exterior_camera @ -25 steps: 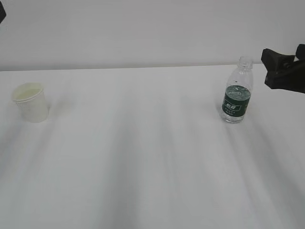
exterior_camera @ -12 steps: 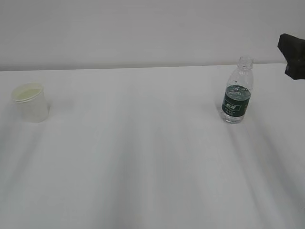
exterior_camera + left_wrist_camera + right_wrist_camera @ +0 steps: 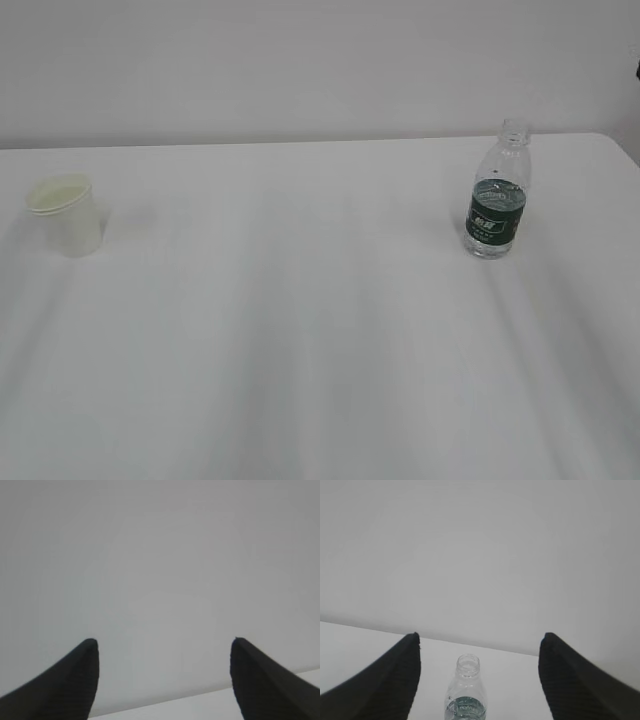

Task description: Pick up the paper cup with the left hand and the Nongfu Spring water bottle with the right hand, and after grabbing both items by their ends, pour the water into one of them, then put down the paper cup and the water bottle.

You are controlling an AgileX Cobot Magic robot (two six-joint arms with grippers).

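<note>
Soft, even, diffuse lighting throughout; no glare. Faint grey streaks across the white table (image 3: 320, 330) in front of the bottle (image 3: 496, 200), with only a weak shadow at its base. Slightly soft focus; wrist views dimmer and greyer.

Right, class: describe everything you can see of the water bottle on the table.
The Nongfu Spring water bottle is small, clear ribbed plastic with a dark green label band bearing white marks and a narrow capless neck. It stands upright on the white table, right of centre and near the far edge, with nothing else touching it. How much water it holds cannot be told. In the right wrist view it shows between the open fingers, ahead of them.
</note>
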